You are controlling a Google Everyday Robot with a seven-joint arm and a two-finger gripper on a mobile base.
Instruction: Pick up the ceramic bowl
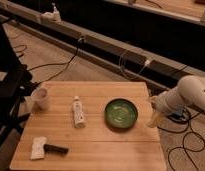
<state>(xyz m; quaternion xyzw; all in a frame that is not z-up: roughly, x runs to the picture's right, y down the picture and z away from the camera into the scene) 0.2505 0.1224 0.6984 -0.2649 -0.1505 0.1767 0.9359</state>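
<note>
A light wooden table (96, 156) stands on a brownish floor (96, 70). At its far left corner sits a pale mug (41, 98), and at the near left lies a white-headed tool with a black handle (46, 148). A white tube (78, 112) lies left of centre. The ceramic bowl (121, 113) rests upright, right of centre. At the table's right edge hangs the gripper (154, 118), near the bowl but apart from it. It is spread open.
</note>
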